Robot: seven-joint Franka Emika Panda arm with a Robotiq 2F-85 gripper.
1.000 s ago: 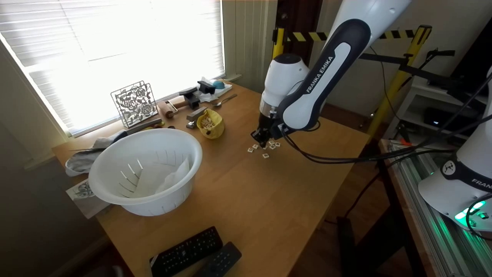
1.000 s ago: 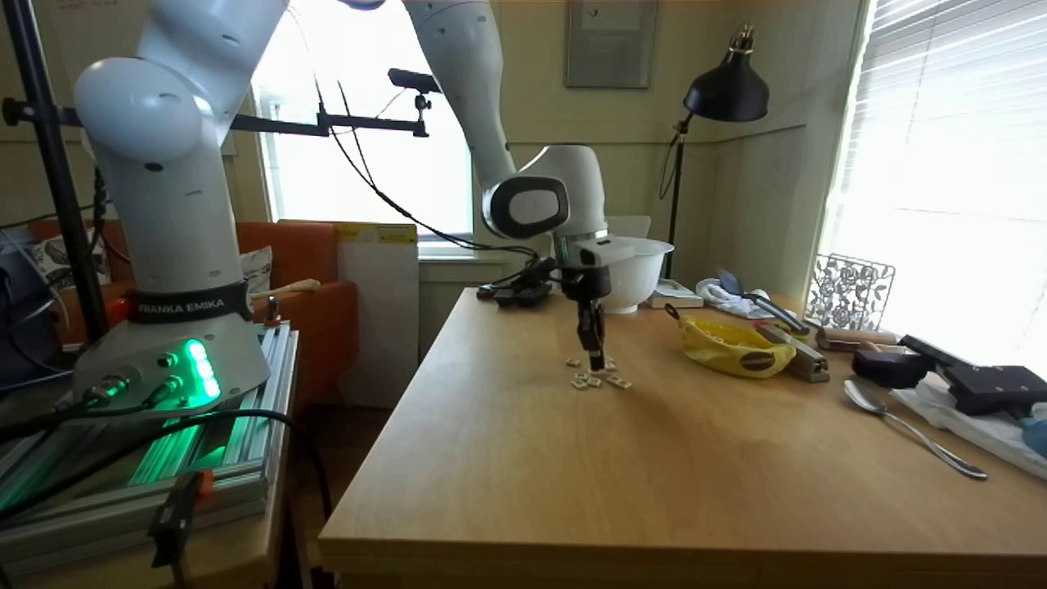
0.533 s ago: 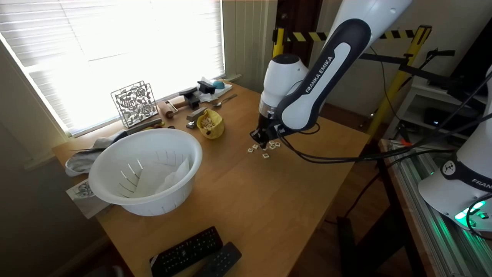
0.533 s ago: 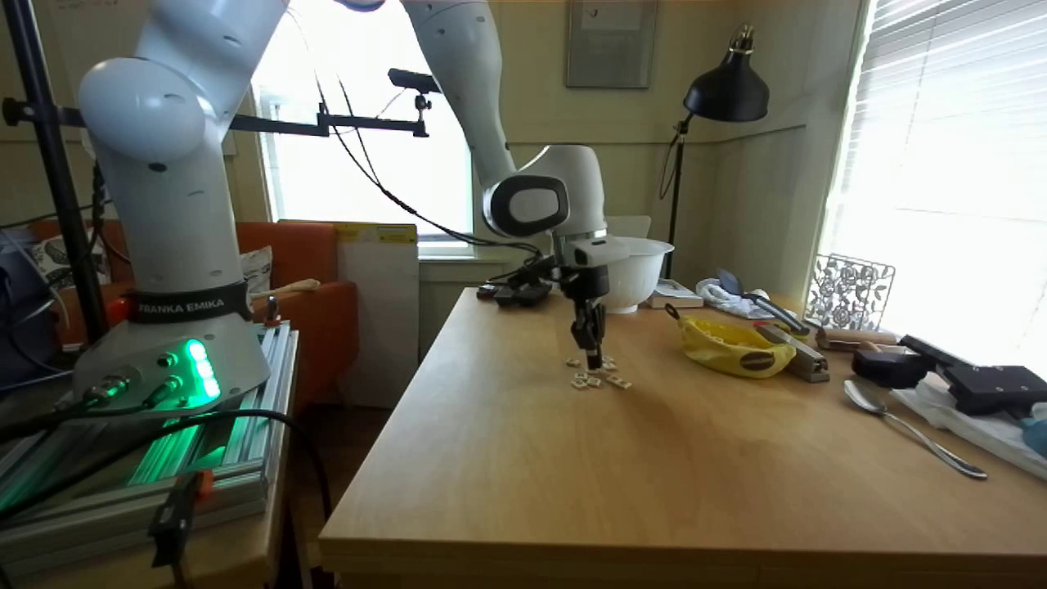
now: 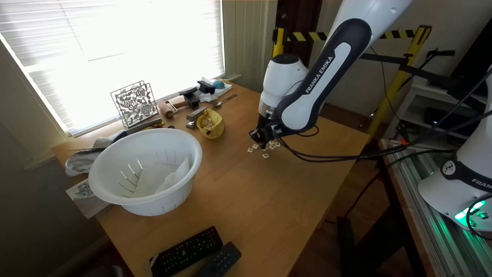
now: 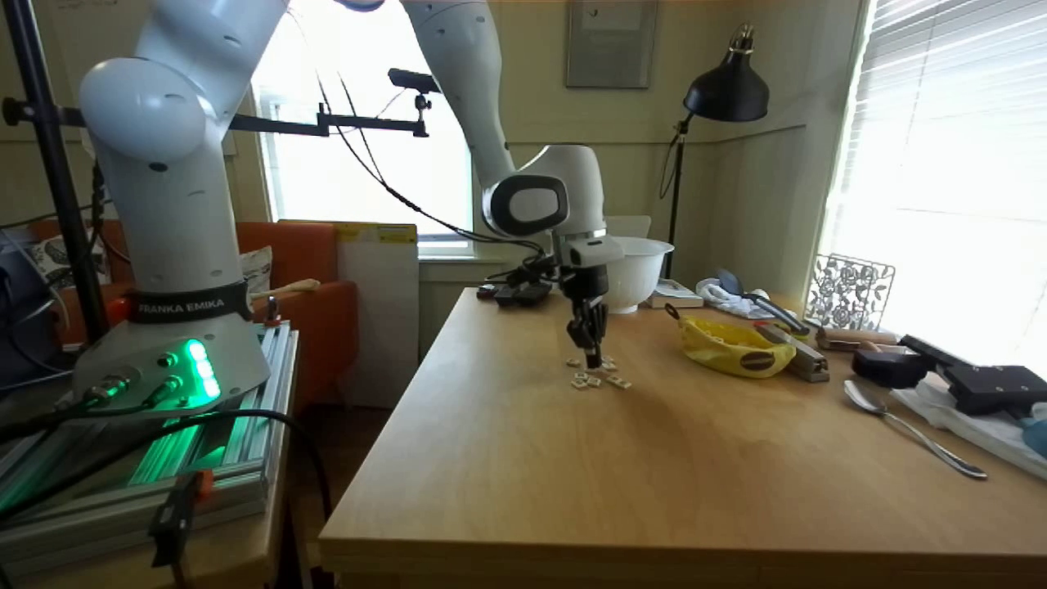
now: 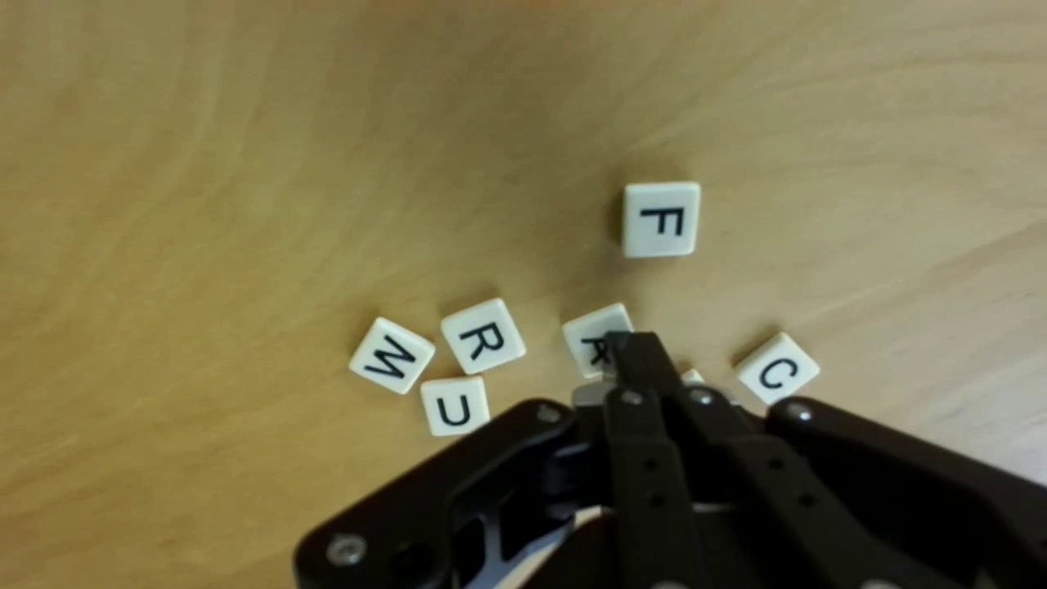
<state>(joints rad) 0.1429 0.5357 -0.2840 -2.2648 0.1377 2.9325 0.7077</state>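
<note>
Several white letter tiles lie face up on the wooden table (image 6: 695, 483). In the wrist view the tiles F (image 7: 661, 219), R (image 7: 483, 335), U (image 7: 455, 406), C (image 7: 777, 368) and one with M or W (image 7: 392, 355) show. My gripper (image 7: 636, 337) points down among them, its fingers together with nothing visible between them. Its tips cover part of a tile (image 7: 582, 327) whose letter is half hidden; I cannot tell if they touch it. Another tile (image 7: 692, 377) is mostly hidden behind the fingers. In both exterior views the gripper (image 5: 263, 146) (image 6: 594, 363) is just above the tiles.
A yellow banana-shaped pouch (image 5: 215, 132) holding more tiles stands near a stapler (image 6: 797, 353). A white bowl (image 5: 161, 206) and dark remotes (image 5: 188, 252) are also on the table. A spoon (image 6: 916, 438), a metal napkin holder (image 5: 134, 104) and black tools (image 6: 994, 386) lie along the window side.
The gripper has turned slightly about its axis and its tips have shifted a little. The tiles have not visibly moved.
</note>
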